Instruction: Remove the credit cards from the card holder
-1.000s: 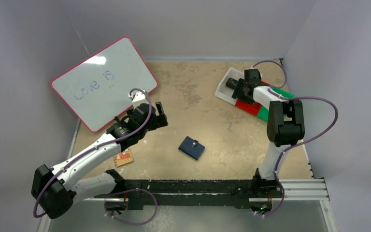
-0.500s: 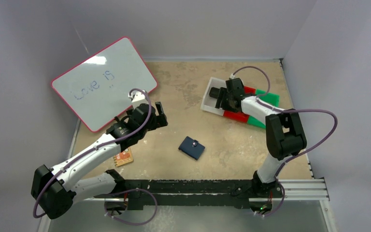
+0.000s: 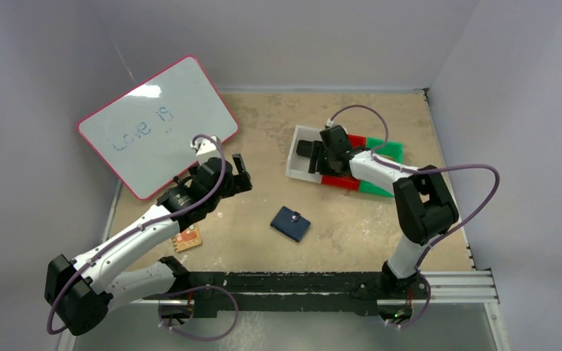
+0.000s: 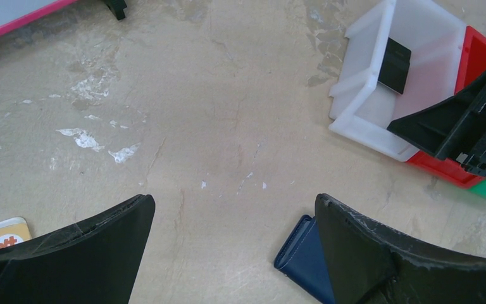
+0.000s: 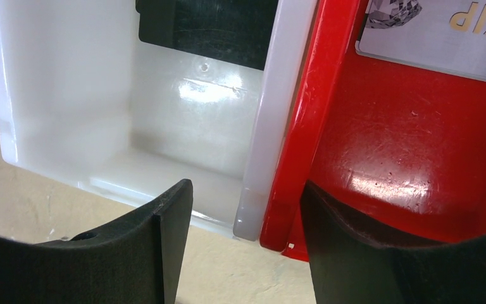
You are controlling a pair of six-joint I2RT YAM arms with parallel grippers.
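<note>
Lying shut on the table in the top view, the card holder (image 3: 291,224) runs its long axis upper left to lower right, well apart from the white bin (image 3: 292,159) and red bin (image 3: 339,182). The left wrist view shows the left gripper (image 4: 234,253) spread wide and a black card (image 4: 394,65) in the white bin. The right wrist view shows the right gripper (image 5: 247,240) parted over the bins' adjoining walls and a pale VIP card (image 5: 436,25) in the red bin.
</note>
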